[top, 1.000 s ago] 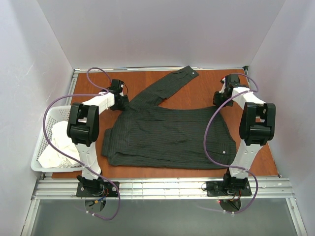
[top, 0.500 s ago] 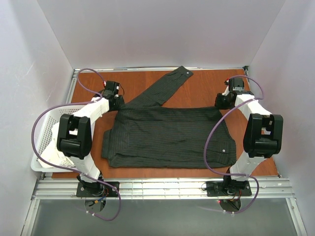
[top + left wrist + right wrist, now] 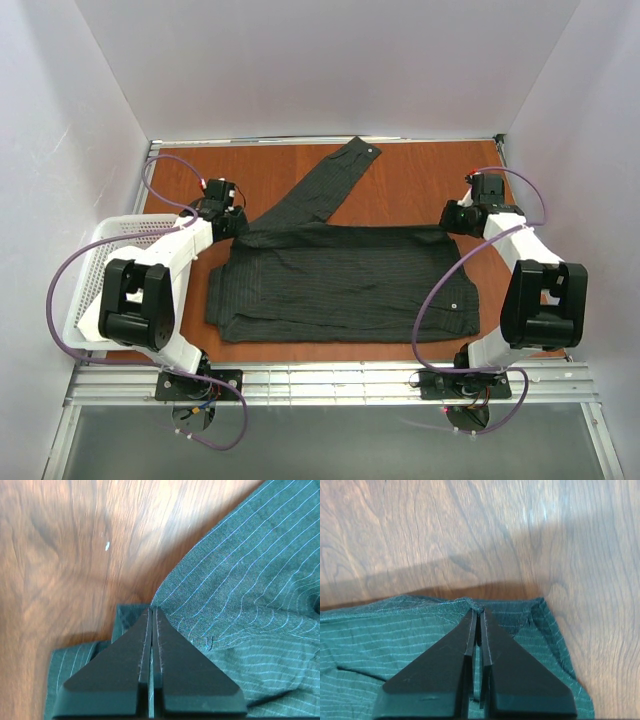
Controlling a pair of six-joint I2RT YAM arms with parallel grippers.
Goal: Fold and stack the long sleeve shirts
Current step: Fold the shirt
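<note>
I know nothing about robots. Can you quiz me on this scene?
1. True or false: the left end effector and right end effector are each shut on the dark pinstriped shirt at its far edge.
2. The loose sleeve points: A) toward the far edge of the table, B) toward the arm bases, C) under the shirt.
3. Fill in: the white basket sits at the table's ___ side.
Key: 1 true; 2 A; 3 left.

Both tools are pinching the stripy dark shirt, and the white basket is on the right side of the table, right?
No, the white basket sits at the left edge of the table, as the top view shows. The left tool and right tool are both shut on the stripy dark shirt.
</note>
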